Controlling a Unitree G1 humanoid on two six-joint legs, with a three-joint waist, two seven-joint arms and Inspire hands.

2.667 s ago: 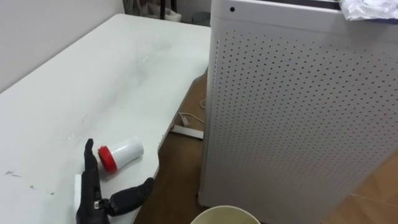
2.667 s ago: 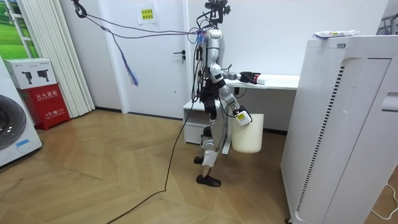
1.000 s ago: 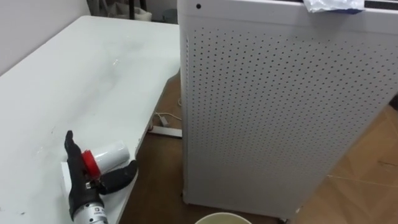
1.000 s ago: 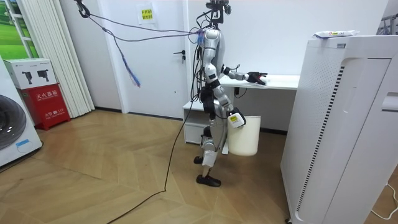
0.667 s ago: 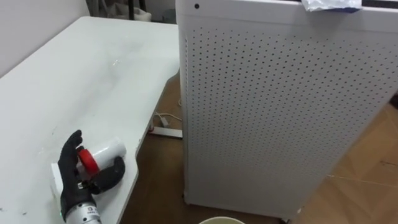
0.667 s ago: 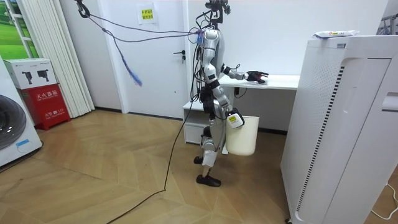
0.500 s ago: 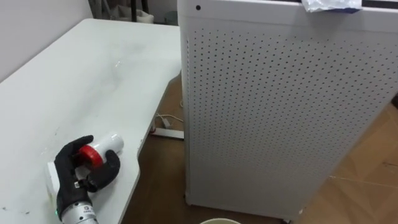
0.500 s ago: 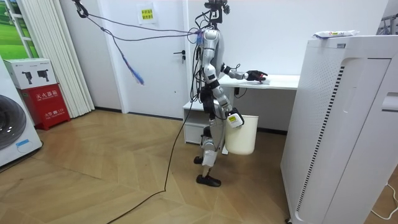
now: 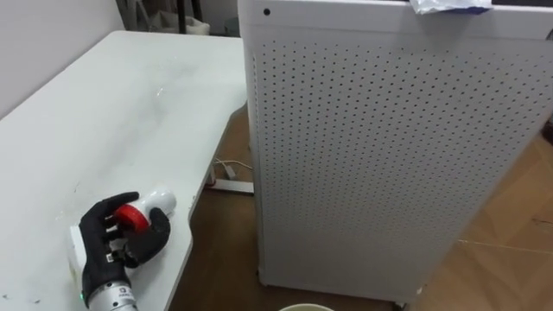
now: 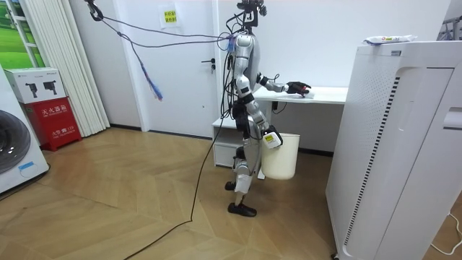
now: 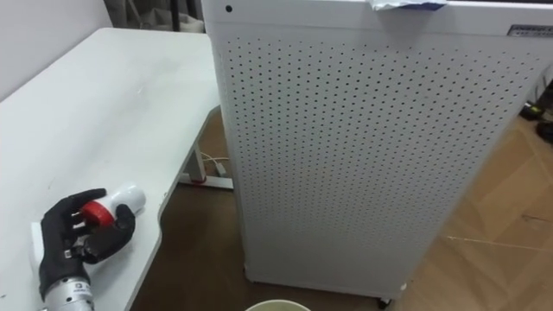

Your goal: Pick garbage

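A small white bottle (image 9: 162, 201) with a red cap (image 9: 130, 216) lies on its side near the front edge of the white table (image 9: 130, 112). My left hand (image 9: 117, 242) rests on the table with its fingers and thumb curled round the bottle's capped end. The right eye view shows the same hand (image 11: 78, 238) and bottle (image 11: 128, 197). In the room view I stand at the table with my left hand (image 10: 297, 89) stretched over it. My right hand (image 10: 271, 139) hangs at my side and holds a white bin (image 10: 281, 157) off the floor. The bin's rim (image 9: 304, 307) shows at the bottom edge.
A tall white perforated cabinet (image 9: 389, 155) stands close to the right of the table, with a narrow strip of wooden floor between them. A crumpled plastic wrapper (image 9: 449, 6) lies on top of it. The white foot of the table's leg lies on the floor under the table's edge.
My left hand's fingers, straight beside the bottle earlier, have curled round its capped end. The bottle has stayed on the table.
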